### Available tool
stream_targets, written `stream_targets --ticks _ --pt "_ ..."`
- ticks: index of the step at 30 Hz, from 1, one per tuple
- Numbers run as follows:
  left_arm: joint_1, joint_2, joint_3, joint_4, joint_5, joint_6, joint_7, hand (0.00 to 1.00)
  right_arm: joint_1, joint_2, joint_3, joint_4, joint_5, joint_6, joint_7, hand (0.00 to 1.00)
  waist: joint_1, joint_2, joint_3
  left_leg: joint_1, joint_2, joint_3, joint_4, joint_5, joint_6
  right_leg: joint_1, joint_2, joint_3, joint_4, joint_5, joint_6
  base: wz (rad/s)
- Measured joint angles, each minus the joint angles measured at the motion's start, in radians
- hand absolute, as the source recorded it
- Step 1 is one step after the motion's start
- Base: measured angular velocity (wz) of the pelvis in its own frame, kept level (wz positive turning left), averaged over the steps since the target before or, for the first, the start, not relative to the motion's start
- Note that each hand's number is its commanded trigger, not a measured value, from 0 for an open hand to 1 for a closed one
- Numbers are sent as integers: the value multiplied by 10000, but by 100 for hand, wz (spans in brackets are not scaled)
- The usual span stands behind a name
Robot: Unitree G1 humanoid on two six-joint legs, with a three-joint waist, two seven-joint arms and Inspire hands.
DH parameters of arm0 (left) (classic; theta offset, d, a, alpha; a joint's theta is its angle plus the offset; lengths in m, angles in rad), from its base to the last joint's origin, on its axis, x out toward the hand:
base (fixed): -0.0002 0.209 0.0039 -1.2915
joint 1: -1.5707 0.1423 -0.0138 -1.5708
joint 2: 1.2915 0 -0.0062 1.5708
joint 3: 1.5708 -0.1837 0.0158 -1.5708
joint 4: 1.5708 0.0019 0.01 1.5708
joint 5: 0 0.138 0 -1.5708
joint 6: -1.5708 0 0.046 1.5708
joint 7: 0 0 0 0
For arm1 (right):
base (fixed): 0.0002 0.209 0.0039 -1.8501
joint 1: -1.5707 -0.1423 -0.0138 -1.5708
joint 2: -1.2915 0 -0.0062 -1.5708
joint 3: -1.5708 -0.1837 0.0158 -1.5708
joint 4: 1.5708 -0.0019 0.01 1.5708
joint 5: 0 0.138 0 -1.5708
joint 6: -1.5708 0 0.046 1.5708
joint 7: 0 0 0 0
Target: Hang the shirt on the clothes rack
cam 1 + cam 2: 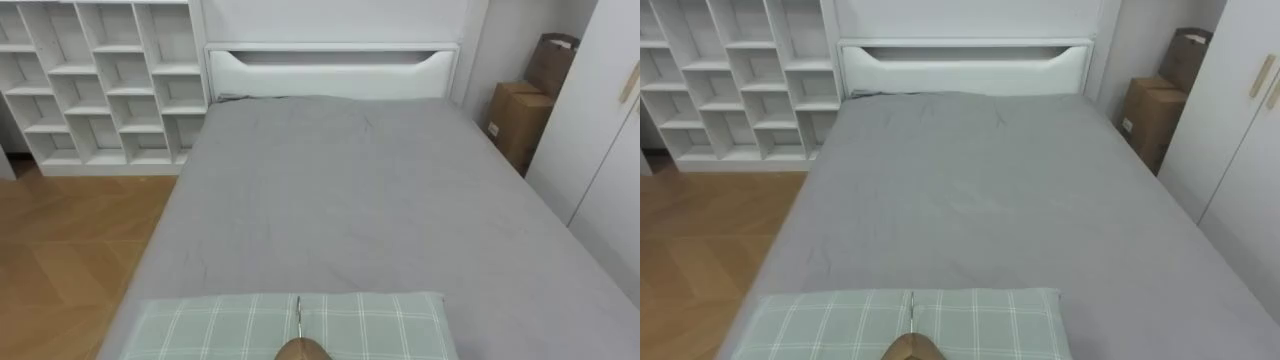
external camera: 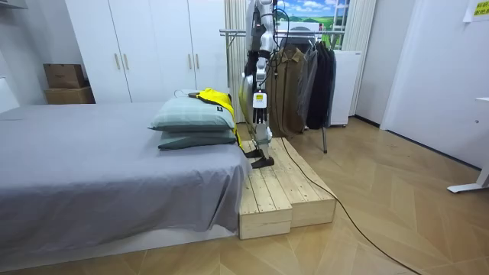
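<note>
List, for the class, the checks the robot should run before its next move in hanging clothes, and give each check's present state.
1. Hanger located: ok. The hanger shows at the eye view's lower edge, over the green checked pillow.
2. Garment located: ok. A yellow garment lies on the pillows beside the robot.
3. Garment on hanger: cannot tell.
4. Facing the clothes rack: not ok. The robot looks along the bed, and the rack stands behind it.
5. Footing: ok. It stands upright on the wooden platform at the bed's end.
</note>
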Motion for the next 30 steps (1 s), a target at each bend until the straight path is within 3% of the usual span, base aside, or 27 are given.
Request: stream_targets --ticks 30 --pt "-10 5 82 19 -105 24 174 0 -20 0 5 36 -14 27 -120 0 -8 -63 2 4 2 -37 -15 -3 4 4 -3 -67 29 0 0 0"
